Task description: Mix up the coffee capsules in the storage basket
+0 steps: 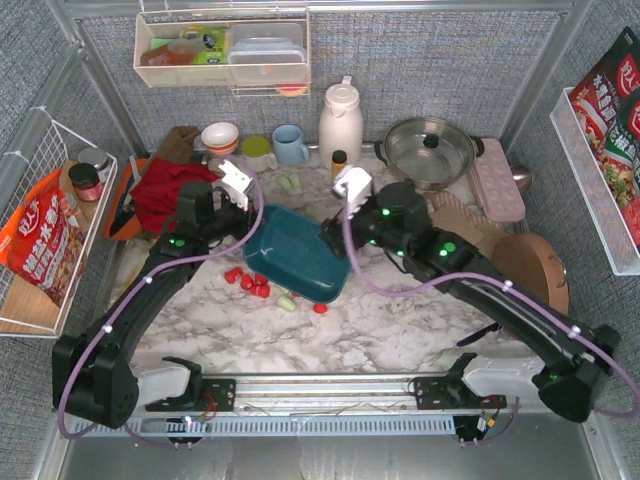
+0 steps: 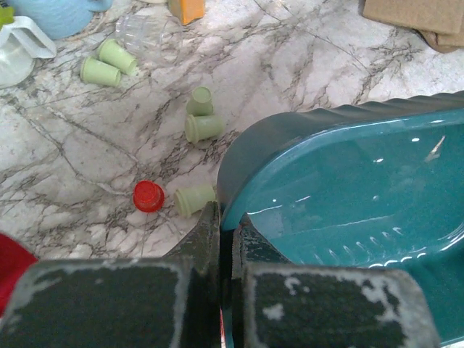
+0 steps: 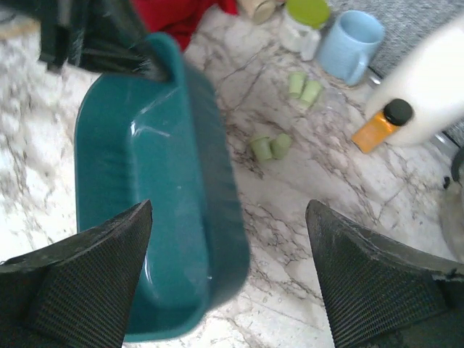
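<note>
The dark teal storage basket [image 1: 295, 255] is tilted at mid table and looks empty inside [image 2: 362, 181] [image 3: 145, 188]. My left gripper [image 1: 243, 215] is shut on its left rim [image 2: 226, 217]. My right gripper [image 3: 228, 217] is open and empty just above the basket's right wall, near its far right corner [image 1: 335, 235]. Several red coffee capsules [image 1: 250, 280] lie on the marble by the basket's near-left edge, with a green one [image 1: 287, 302] and a red one [image 1: 320, 308] in front. Green capsules [image 2: 203, 127] [image 3: 270, 146] and one red [image 2: 148, 196] lie behind the basket.
A blue mug [image 1: 290, 144], a white jug [image 1: 340, 120], a small amber bottle [image 1: 339, 160] and a lidded pot [image 1: 430, 148] stand at the back. A red cloth [image 1: 165, 190] lies at the left, a pink tray [image 1: 497, 178] and a round wooden board [image 1: 530, 270] at the right.
</note>
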`<action>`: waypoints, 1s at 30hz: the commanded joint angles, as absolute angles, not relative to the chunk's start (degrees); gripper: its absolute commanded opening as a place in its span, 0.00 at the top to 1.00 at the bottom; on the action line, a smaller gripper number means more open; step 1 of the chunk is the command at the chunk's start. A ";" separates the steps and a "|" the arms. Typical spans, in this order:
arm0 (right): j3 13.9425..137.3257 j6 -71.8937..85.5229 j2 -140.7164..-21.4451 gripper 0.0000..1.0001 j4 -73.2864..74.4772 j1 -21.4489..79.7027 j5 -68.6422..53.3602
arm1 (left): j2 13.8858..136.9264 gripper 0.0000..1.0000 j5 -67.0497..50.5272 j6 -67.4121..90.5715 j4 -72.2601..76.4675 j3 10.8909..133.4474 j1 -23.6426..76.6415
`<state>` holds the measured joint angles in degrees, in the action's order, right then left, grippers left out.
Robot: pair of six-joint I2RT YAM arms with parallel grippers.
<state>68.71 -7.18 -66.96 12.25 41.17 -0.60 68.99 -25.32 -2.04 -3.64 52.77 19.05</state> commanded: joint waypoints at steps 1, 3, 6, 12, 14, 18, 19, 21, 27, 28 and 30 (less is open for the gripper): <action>71.11 -16.87 -73.15 0.10 14.01 45.51 3.84 | 71.90 1.00 -27.11 -0.84 0.80 53.96 19.66; 72.14 -18.15 -76.49 0.11 14.82 46.46 6.77 | 72.43 1.00 -28.36 -1.00 0.96 53.67 19.68; 73.08 -20.29 -79.98 0.13 15.47 47.65 11.35 | 72.32 1.00 -29.71 -1.27 1.38 52.64 19.93; 74.69 -24.33 -83.73 0.35 16.94 50.37 17.82 | 72.69 1.00 -29.93 -0.89 2.42 51.15 20.04; 74.79 -25.04 -84.29 0.42 17.23 51.28 19.34 | 73.16 1.00 -29.86 -0.47 2.01 51.28 20.12; 74.11 -25.06 -84.71 0.67 17.51 52.11 20.20 | 73.10 1.00 -28.53 0.49 1.70 51.23 20.13; 73.83 -24.98 -84.72 0.74 17.57 52.24 20.30 | 72.80 1.00 -28.82 0.64 2.19 50.99 20.08; 73.29 -24.61 -84.88 0.87 17.66 52.38 20.75 | 72.01 1.00 -29.02 0.86 3.38 50.20 20.09; 71.54 -22.31 -84.06 1.00 16.18 52.41 22.13 | 69.83 0.69 -28.38 1.80 6.02 48.85 20.04; 70.83 -21.55 -83.90 1.00 15.34 52.28 23.48 | 69.14 0.50 -28.62 1.99 6.70 48.48 20.04; 69.07 -19.06 -83.05 1.00 13.66 51.14 25.94 | 67.51 0.02 -28.09 2.52 8.32 47.55 19.93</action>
